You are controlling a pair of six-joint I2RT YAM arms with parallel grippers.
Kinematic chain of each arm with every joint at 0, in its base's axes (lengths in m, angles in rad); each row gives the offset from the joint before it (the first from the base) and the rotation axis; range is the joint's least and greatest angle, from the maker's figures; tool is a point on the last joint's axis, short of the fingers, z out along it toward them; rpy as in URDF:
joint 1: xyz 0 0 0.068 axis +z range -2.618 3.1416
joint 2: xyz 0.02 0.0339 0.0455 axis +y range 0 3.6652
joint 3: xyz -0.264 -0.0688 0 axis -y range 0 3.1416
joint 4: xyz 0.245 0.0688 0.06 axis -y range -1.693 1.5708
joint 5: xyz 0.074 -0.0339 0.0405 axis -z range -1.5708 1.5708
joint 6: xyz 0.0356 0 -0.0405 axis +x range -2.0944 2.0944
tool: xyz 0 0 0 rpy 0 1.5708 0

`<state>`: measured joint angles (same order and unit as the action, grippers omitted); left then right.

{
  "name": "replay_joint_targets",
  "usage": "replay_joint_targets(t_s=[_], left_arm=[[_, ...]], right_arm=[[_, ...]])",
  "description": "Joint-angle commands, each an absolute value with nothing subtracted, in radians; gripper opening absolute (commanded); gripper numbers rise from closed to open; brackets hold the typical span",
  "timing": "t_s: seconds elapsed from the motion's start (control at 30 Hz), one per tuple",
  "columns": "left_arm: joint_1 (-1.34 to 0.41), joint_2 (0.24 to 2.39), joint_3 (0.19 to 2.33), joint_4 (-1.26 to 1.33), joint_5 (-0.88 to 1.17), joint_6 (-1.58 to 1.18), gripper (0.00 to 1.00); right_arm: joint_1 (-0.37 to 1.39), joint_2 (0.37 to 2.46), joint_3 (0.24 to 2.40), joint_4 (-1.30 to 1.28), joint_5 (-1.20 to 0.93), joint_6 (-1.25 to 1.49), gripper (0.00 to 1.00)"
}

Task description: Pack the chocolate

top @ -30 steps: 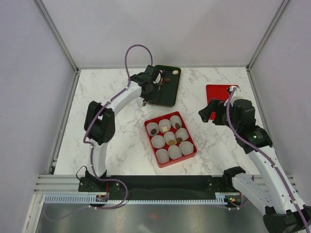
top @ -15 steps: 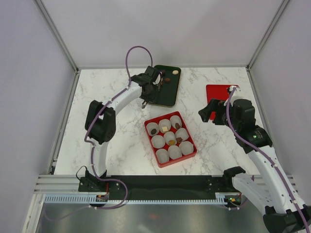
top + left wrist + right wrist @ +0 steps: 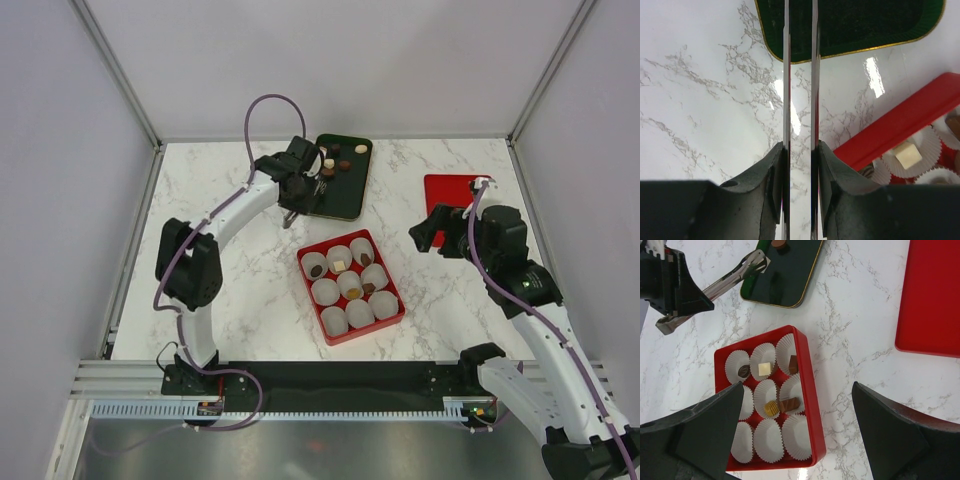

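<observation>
Chocolate (image 3: 345, 165) is split between two spots right now: a handful of loose pieces sit at the far end of the dark green tray (image 3: 345, 198), and five are already in the paper cups (image 3: 334, 320) of the red box (image 3: 370, 330), which leaves four cups bare. The left gripper (image 3: 298, 182) isn't touching candy directly. It's clamped on a pair of metal tongs (image 3: 787, 75), which makes sense to me since the pieces look way too small for those chunky fingers. In the left wrist view the two blades run close and parallel out over the tray's near corner, but the tips go off the top of the frame. In the other views I honestly can't tell if there's a piece pinched between them. The left arm is stretched way out, elbow swung off to the left, forearm angling in toward the tray, wrist above its near-left corner. The right gripper (image 3: 795, 390) is spread wide with nothing in it, up high between the box and the red lid (image 3: 450, 190), looking down on the cups. My guess is it's parked there to be out of the way.
</observation>
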<state>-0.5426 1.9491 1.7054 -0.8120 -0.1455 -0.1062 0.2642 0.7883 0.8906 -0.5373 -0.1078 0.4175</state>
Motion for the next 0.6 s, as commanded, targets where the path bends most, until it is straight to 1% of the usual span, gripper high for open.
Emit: replay_joint_targets(t_s=[0.0,0.23,0.3,0.47,0.57], left_arm=[[-0.541,1.836,1.691,-0.842,-0.104,-0.1,0.37],[-0.578,1.695,1.628,-0.957,-0.068,-0.12,0.37],[-0.601,1.625,1.592,-0.992,-0.069,-0.129,0.37],[-0.712,1.47,1.491,-1.049,-0.084,-0.166,0.37],[-0.787,1.421,1.444,-1.1,-0.113,-0.21,0.36]], right_arm=[[0.262,0.769,0.907,-0.508,-0.114,0.422,0.98],[0.262,0.752,0.908,-0.517,-0.123,0.423,0.98],[0.262,0.747,0.908,-0.518,-0.123,0.423,0.98],[0.261,0.739,0.899,-0.522,-0.132,0.422,0.98],[0.262,0.736,0.893,-0.525,-0.132,0.414,0.98]])
